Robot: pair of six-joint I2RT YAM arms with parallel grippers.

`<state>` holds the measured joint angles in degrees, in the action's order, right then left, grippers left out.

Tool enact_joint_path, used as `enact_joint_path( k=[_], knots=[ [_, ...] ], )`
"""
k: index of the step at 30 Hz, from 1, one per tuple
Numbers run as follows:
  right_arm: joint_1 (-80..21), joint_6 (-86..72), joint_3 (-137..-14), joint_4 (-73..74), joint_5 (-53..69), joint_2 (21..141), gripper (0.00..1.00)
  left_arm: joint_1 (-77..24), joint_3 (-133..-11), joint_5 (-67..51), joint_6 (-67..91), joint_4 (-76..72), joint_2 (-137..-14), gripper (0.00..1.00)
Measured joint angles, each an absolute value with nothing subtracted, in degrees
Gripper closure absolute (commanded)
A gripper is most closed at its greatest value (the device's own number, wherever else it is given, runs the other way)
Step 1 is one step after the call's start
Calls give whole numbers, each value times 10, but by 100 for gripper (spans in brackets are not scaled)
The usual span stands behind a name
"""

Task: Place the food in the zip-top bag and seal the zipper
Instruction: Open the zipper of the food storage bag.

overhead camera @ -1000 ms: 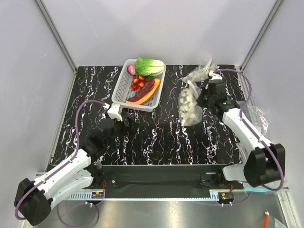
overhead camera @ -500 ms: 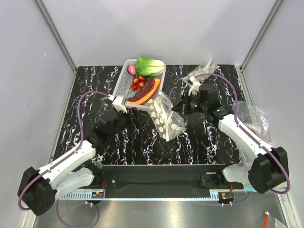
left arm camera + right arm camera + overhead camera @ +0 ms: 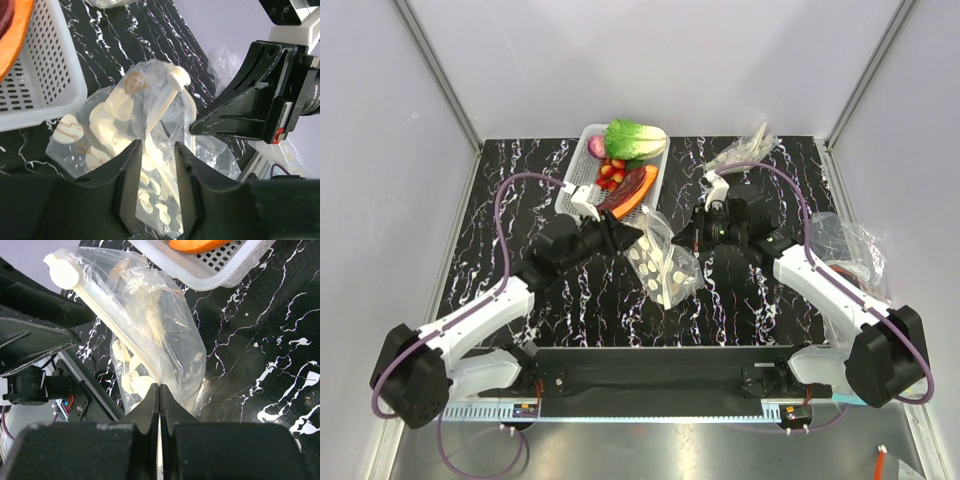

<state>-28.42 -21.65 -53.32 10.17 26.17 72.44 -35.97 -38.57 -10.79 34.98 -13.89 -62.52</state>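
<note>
The clear dotted zip-top bag [image 3: 667, 268] hangs over the table's middle, between both grippers. My right gripper [image 3: 686, 238] [image 3: 159, 386] is shut on its edge, where the zipper [image 3: 107, 317] runs into the jaw tips. My left gripper [image 3: 625, 240] [image 3: 156, 150] has its jaws narrowly apart, with the bag [image 3: 115, 120] and its zipper [image 3: 161, 111] between them. The food lies in the white basket [image 3: 575, 192]: lettuce [image 3: 635, 138], pink bulb [image 3: 597, 146], red berries [image 3: 611, 173], dark-red and orange pieces [image 3: 628, 192].
The basket's corner [image 3: 45, 75] [image 3: 220, 265] stands close behind the bag. A crumpled clear bag [image 3: 745, 152] lies at the back right and another [image 3: 850, 245] by the right wall. Grey walls close in the black marbled table [image 3: 520, 200].
My right arm carried the bag from the back right to the middle. My left arm reached forward to it, and its jaws narrowed around the bag's edge.
</note>
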Motion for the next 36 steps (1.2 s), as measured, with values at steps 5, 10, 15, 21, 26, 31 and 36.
enact_joint_path(
  k=[5,10,15,21,26,31,36],
  knots=[
    [-288,-217,-532,101,261,724,100,-364,-411,-128,355,-154,-667,56],
    [-293,-217,-532,101,262,724,100,-376,-425,-134,357,-160,-700,48],
    [-297,-217,-532,101,262,719,100,-379,-428,-115,355,-154,-707,48],
    [-302,-217,-532,101,263,714,100,-379,-428,-95,348,-150,-708,57],
    [-309,-217,-532,101,267,714,100,-381,-442,-77,343,-145,-719,89],
    [-314,-218,-532,103,266,714,54,-383,-443,-73,339,-143,-719,100],
    [-316,-198,-532,118,239,714,35,-383,-458,-76,333,-116,-717,100]
  ],
)
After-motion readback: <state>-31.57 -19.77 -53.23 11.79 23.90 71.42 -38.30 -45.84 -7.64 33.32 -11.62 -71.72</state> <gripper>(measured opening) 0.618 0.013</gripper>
